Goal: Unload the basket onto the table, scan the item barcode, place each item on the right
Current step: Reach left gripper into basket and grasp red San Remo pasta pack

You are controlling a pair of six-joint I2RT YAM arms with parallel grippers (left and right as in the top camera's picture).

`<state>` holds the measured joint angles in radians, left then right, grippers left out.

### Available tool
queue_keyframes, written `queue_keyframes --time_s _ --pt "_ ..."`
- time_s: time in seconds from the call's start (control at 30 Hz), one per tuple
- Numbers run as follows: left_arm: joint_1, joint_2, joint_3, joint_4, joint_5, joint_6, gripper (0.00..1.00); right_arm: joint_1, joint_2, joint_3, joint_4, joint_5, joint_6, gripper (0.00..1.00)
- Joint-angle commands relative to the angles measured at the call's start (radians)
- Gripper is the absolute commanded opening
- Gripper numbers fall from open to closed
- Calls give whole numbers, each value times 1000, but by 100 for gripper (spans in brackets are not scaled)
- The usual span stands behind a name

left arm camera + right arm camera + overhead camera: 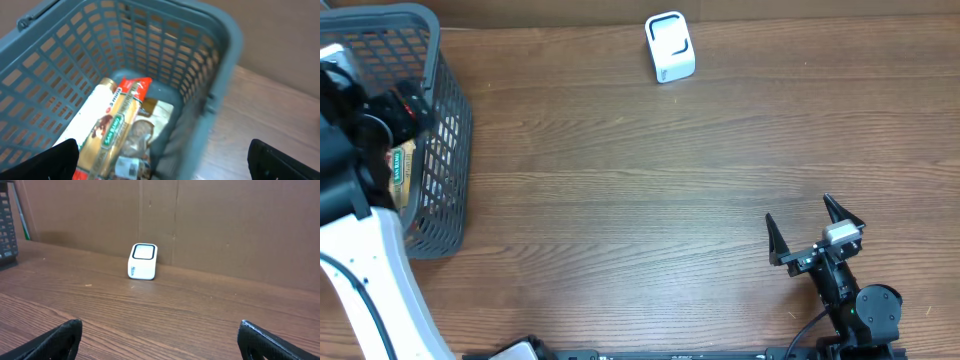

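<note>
L arm [360,250] reaches in from the lower-left edge and bends over the grey basket [445,150] at the table's [620,200] left end; wrist tipped down into it. L gripper [162,152] hovers above the contents, jaws spread wide, nothing between them, only the black fingertips [62,155] show at the bottom corners of the wrist cam.

R arm sits low at the near right. R gripper [801,213] is level just over the wood, aimed at the far edge, jaws also wide and empty.

Items lie in the basket bottom. The top one is a long gold snack pack [114,131] with a green label, lying flat. In the wrist view its long axis runs lower-left to upper-right. A white tube-shaped pack [134,89] is alongside, roughly parallel, with other packs under them. Can't tell where any barcode faces.

White scanner [669,47] stands at the far edge, centre, well apart from the basket and both grippers. Its dark window [144,251] tilts up toward the R wrist cam.
</note>
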<state>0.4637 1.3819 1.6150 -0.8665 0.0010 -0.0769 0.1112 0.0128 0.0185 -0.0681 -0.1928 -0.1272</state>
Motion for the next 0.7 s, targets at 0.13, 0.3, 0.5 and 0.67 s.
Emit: queue_keyframes --time_s 0.13,0.3,0.5,0.67 --pt "174 103 25 118 130 29 100 -2 -10 -10 6 13 6 100" --pt "252 182 25 158 127 81 100 -2 -10 -10 6 13 6 100" --pt "273 343 25 133 176 180 100 -2 -10 -10 6 13 6 100" --pt "271 464 25 95 154 266 100 -2 -10 -10 6 13 6 100"
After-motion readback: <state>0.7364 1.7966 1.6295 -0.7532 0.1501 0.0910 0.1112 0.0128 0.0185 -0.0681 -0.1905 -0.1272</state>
